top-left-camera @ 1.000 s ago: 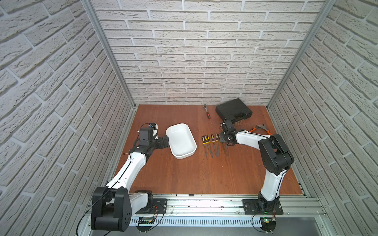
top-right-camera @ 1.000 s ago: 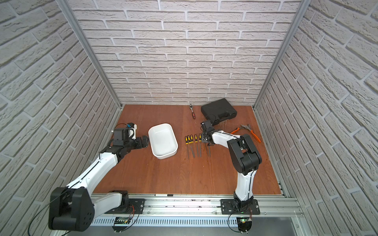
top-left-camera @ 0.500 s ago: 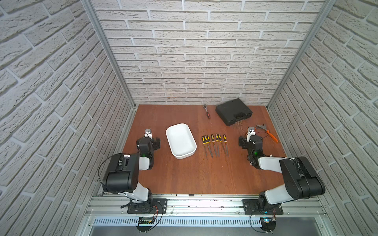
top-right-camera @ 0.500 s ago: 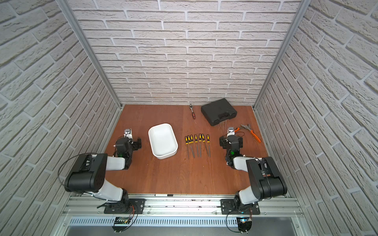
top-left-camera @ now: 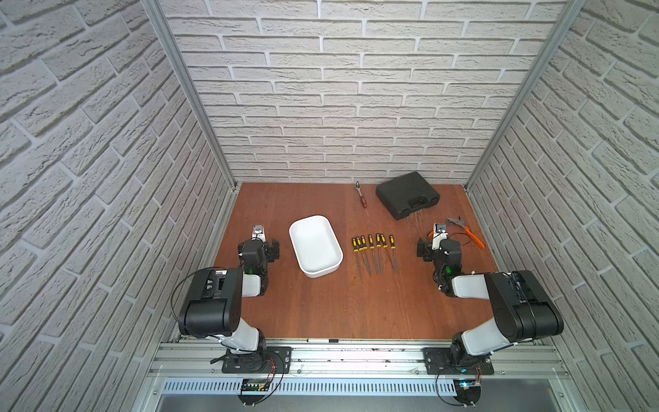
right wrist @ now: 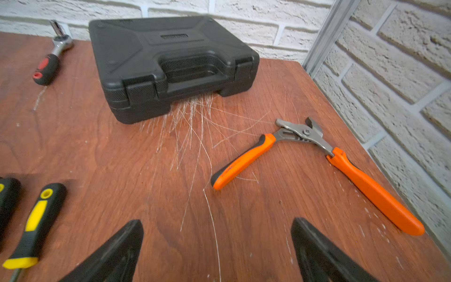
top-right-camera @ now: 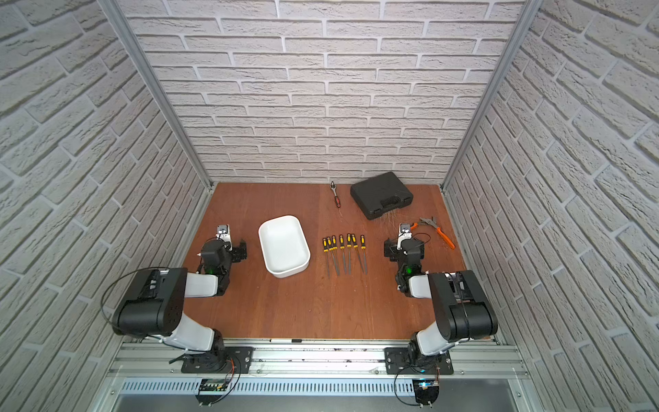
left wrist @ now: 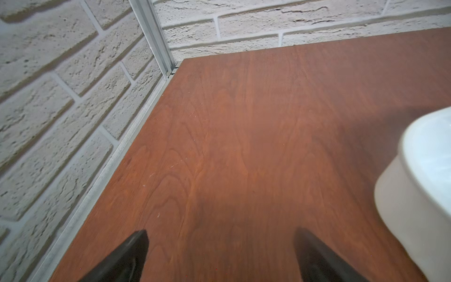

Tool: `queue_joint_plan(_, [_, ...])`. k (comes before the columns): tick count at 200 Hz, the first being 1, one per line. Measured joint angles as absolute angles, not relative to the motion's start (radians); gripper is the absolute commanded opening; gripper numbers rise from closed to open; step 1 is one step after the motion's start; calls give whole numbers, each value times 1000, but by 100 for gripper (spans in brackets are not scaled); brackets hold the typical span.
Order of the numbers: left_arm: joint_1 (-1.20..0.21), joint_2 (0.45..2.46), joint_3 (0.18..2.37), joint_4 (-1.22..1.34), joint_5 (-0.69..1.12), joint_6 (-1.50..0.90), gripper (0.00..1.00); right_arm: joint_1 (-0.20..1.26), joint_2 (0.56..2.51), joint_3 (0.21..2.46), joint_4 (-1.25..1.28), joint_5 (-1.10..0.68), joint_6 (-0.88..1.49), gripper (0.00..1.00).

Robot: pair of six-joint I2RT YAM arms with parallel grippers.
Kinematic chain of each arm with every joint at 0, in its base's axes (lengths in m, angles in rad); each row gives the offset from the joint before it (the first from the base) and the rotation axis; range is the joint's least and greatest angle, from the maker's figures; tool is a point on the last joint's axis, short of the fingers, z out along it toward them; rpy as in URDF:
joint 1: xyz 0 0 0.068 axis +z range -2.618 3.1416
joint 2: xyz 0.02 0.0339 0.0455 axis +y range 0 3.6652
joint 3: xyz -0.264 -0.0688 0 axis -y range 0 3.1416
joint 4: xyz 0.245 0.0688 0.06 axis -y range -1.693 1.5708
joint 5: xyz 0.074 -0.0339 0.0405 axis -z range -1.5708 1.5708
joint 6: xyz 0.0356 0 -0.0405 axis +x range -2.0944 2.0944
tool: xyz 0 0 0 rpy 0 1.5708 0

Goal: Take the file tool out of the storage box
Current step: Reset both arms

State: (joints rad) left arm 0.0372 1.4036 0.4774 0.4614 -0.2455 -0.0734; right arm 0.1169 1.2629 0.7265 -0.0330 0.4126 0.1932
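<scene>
Right gripper (right wrist: 217,227) now back from 7 files (top-left-camera: 371,242) beside 1 storage box (top-left-camera: 315,246)

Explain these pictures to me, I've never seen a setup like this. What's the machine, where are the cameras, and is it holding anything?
It is a two-armed robot fixed to the front edge of a wooden table. Two pictures look down on the whole scene from above. The other two come from a camera on each wrist, looking out past that arm's own fingers. On the table lie an empty white storage box, a row of files with yellow-and-black handles beside it, a closed black case, a ratchet and orange pliers. The left gripper and the right gripper are both open and hold nothing.
</scene>
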Motion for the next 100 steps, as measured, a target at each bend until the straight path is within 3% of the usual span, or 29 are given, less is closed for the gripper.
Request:
queue_joint_plan(42, [23,1491,419,690,-242,-41,98,104,1281,545,226,429,97,99])
queue_joint_plan(100, [12,1551,365,844,-241,-19,99,104,1507,456,572,392,-6,99])
